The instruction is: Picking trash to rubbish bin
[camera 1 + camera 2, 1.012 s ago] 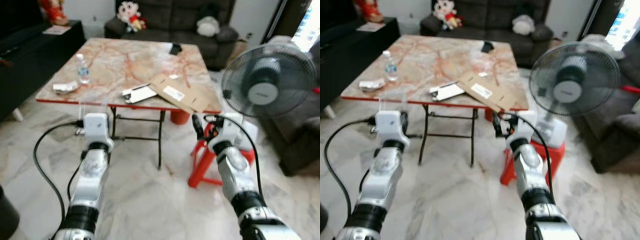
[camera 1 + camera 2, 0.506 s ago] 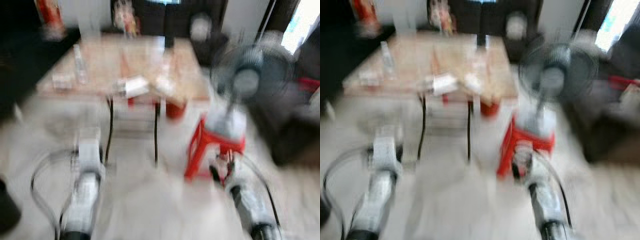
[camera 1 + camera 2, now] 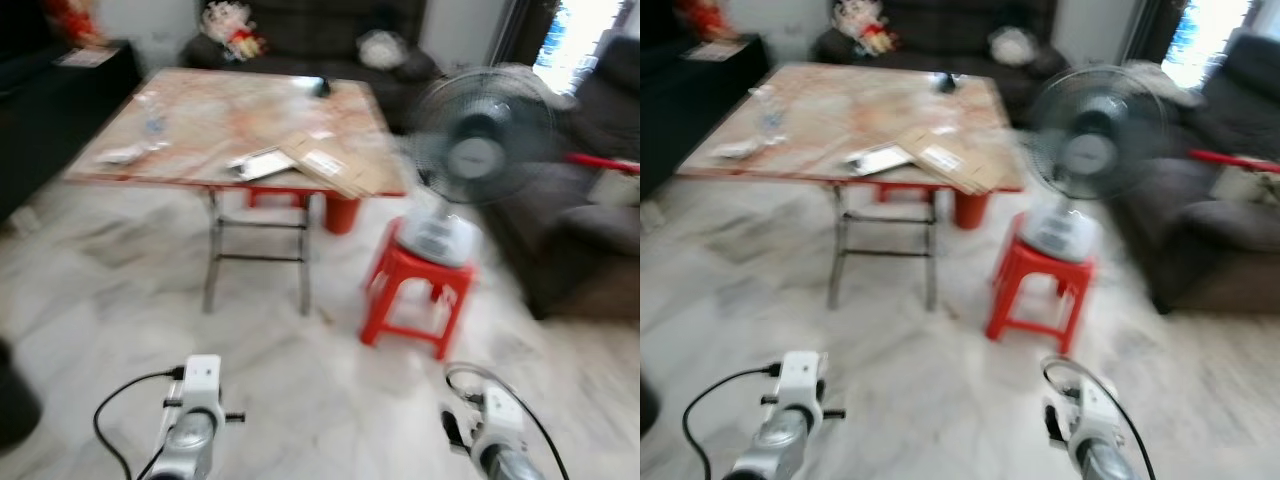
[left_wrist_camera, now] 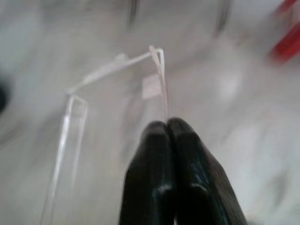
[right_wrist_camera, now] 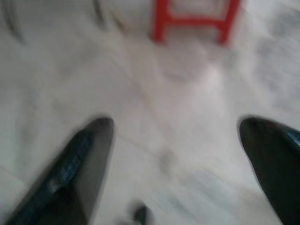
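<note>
My left gripper (image 4: 167, 125) is shut on the thin edge of a clear plastic box (image 4: 112, 89), which sticks out past the fingertips over the pale floor. My right gripper (image 5: 176, 124) is open, its fingers (image 5: 79, 159) spread wide over bare floor with nothing between them. Both arms sit low at the bottom of the eye views, the left arm (image 3: 198, 430) and the right arm (image 3: 490, 440). On the marble table (image 3: 200, 120) ahead lie a flattened cardboard piece (image 3: 335, 168), a white paper (image 3: 255, 162), a crumpled wrapper (image 3: 118, 155) and a water bottle (image 3: 152, 115).
A standing fan (image 3: 470, 150) rests on a red stool (image 3: 415, 290) right of the table. A dark sofa (image 3: 590, 230) is at the far right, another behind the table. A dark round object (image 3: 12, 405) sits at the left edge. Marble floor lies between me and the table.
The view has pulled back from the table, which now sits farther off. Both arms have dropped to the bottom of the picture. The left gripper still holds the clear plastic box.
</note>
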{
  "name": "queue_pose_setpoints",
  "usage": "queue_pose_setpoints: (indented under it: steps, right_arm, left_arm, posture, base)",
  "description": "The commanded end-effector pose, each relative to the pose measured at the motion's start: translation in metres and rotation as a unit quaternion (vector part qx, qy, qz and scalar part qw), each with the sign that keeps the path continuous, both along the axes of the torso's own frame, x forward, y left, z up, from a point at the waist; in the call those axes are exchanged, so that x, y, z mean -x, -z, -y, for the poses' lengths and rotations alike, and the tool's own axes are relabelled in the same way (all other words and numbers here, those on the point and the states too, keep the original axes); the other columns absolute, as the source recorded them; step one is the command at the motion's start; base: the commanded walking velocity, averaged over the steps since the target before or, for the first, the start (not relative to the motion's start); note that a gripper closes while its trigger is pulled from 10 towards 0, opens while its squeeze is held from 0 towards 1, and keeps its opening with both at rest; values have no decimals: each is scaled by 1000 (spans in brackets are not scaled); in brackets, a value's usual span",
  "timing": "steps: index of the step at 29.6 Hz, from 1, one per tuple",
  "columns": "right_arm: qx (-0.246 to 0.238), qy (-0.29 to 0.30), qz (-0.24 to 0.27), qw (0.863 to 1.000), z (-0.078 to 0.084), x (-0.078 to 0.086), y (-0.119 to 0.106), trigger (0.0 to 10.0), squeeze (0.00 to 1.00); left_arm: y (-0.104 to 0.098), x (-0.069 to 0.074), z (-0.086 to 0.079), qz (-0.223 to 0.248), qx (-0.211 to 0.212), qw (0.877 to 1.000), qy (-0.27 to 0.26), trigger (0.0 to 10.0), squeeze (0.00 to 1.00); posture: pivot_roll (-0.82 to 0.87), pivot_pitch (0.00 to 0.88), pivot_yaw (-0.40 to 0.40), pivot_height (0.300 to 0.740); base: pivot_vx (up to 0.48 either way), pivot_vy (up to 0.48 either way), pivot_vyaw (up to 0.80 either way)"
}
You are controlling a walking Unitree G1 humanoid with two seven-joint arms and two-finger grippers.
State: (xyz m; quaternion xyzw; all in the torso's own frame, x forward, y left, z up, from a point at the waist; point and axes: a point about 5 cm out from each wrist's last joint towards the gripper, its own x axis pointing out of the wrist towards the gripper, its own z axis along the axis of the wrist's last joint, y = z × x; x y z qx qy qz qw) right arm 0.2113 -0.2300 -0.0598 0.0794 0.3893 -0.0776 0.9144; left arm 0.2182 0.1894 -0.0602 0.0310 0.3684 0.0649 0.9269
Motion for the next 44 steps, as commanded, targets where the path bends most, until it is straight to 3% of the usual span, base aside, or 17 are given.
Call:
queue_pose_setpoints:
  steps: [1,3,6,19,44]
  right_arm:
    - [0,7,-6,1000,1,3,2,10000,0]
    - [0,2,-12,1000,-1,6,4,10000,0]
    - [-1,2,-12,1000,-2,7,4,10000,0]
    - [-3,-6,8,1000,-2,-5,-2,10000,0]
    - [-4,7,-8,1000,-2,7,4,10000,0]
  left_arm:
    - [5,5,2,-27,-12,999,15,10000,0]
    - [11,14,0,-43,-10,999,9,10000,0]
    - [12,17,-1,-47,-9,999,2,10000,0]
    - [11,12,10,-39,-1,999,5,10000,0]
    - [16,22,10,-49,-7,999,5,10000,0]
  posture:
    - [3,61,-82,740]
    - [5,60,-81,740]
    - [8,64,-84,740]
    - [-1,59,-95,740]
    - [-2,25,-72,740]
  base:
    - [0,0,0]
    - [0,0,0]
    - [0,0,0]
    - [0,0,596]
    - [0,0,698]
